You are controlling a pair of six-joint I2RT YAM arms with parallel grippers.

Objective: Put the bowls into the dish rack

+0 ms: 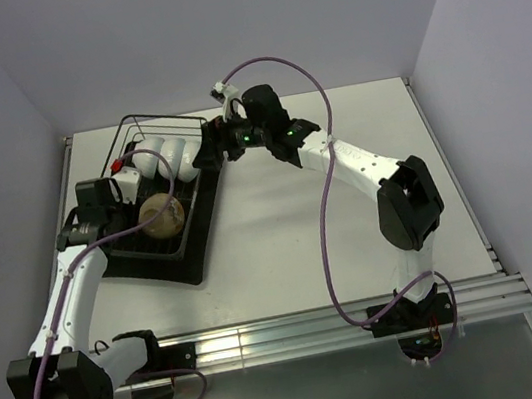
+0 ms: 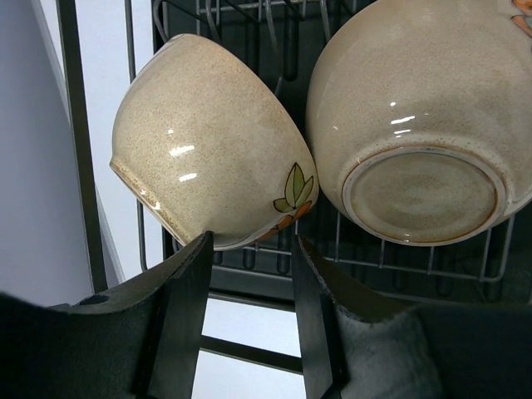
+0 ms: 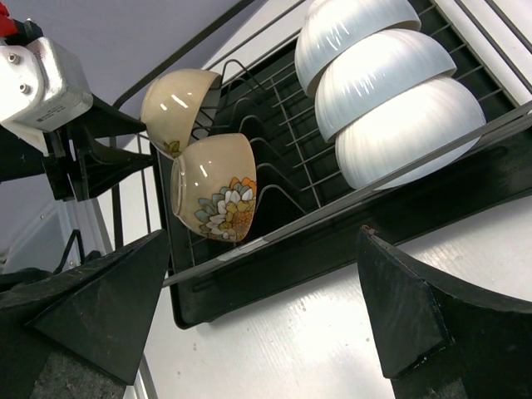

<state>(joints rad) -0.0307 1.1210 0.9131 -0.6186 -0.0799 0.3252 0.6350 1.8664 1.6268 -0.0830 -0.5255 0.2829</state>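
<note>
Leaning on edge so it stands and drains, a tan bowl (image 2: 208, 141) is seen at the dish rack's (image 1: 197, 210) left edge, just off the half-open, empty left claw (image 2: 249, 243); the right claw (image 3: 264, 241) is held wide and empty.

In my left wrist view the big tan bowl (image 2: 416, 125) runs off the top and right edges. The smaller tan bowl (image 2: 208, 141) dips its lower rim between the fingers (image 2: 187, 307) of my left gripper (image 2: 249, 243); whether they pinch it I cannot tell. In my right wrist view the topmost white bowl (image 3: 357, 29) is cut by the upper edge, and the smaller tan bowl sits partly behind the big one.
</note>
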